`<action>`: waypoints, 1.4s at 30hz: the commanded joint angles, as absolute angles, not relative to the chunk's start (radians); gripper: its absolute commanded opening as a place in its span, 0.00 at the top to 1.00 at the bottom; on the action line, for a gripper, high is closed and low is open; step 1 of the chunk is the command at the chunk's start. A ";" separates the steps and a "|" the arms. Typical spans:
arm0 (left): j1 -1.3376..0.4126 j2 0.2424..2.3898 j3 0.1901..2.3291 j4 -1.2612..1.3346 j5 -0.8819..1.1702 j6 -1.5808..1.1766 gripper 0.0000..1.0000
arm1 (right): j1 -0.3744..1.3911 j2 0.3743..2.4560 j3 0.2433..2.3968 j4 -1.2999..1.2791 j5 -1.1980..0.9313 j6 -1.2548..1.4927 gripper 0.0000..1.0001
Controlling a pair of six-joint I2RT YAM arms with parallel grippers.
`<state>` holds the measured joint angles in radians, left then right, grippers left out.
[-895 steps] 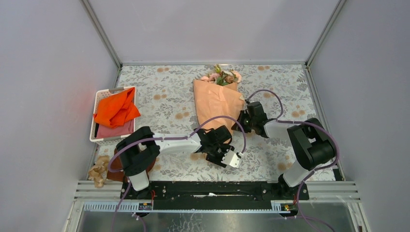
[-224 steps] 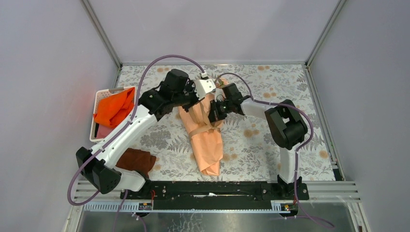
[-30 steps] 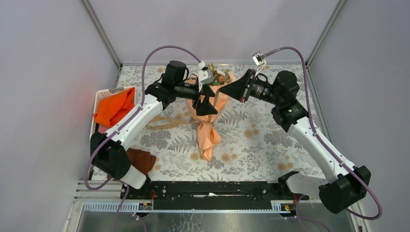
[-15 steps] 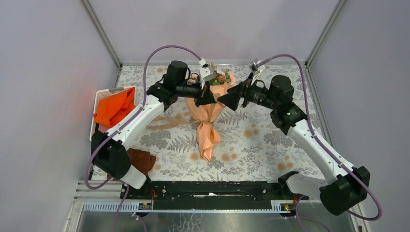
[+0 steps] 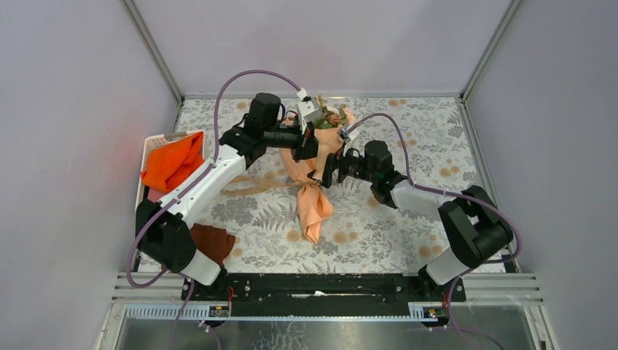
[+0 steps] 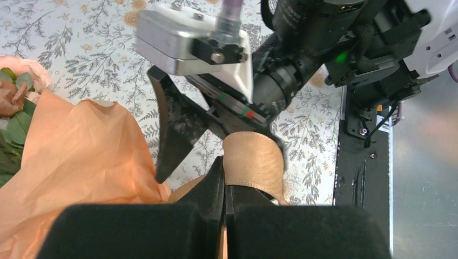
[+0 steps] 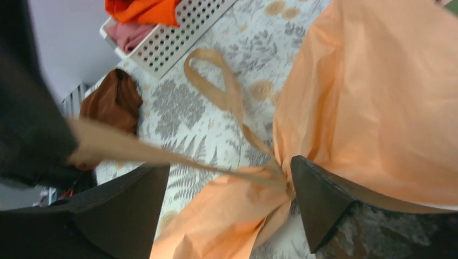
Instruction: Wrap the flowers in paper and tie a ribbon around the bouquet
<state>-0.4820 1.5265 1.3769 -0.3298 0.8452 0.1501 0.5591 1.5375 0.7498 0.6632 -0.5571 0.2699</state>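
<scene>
Peach paper wraps the flowers. We see the bouquet mid-way across the table, blooms toward the far edge, tail toward the near edge. Our left pincer is clamped together on the ribbon. Our right pincer stands apart, in the air above the ribbon-cinched neck, gripping nothing. Loose ribbon loops toward the left edge.

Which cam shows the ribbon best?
Right wrist: the ribbon cinches the bouquet, loop trailing on the table. Left wrist shows only the bit pinched in the left gripper; top external only a loose tail and the stretch up to the left gripper.
</scene>
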 commanded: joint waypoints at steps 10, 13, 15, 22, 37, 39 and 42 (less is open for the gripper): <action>-0.384 1.450 1.304 -0.471 0.796 0.372 0.20 | 0.565 1.605 0.805 0.916 -0.433 0.382 1.00; -0.304 1.428 1.165 -0.422 0.642 0.557 0.17 | 0.565 1.564 0.804 0.865 -0.439 0.379 1.00; -0.315 1.418 1.089 -0.389 0.598 0.619 0.29 | 0.564 1.554 0.810 0.848 -0.439 0.393 1.00; -0.544 1.365 1.028 -0.359 0.677 0.666 0.18 | 0.564 1.602 0.892 0.748 -0.439 0.466 1.00; -0.771 1.660 0.856 -0.250 0.412 1.058 0.08 | 0.566 1.613 1.022 0.629 -0.483 0.603 1.00; -0.775 1.683 0.858 -0.261 0.405 1.068 0.09 | 0.568 1.604 1.047 0.600 -0.487 0.601 1.00; -0.778 1.706 0.872 -0.285 0.384 1.074 0.11 | 0.578 1.583 1.069 0.570 -0.502 0.602 1.00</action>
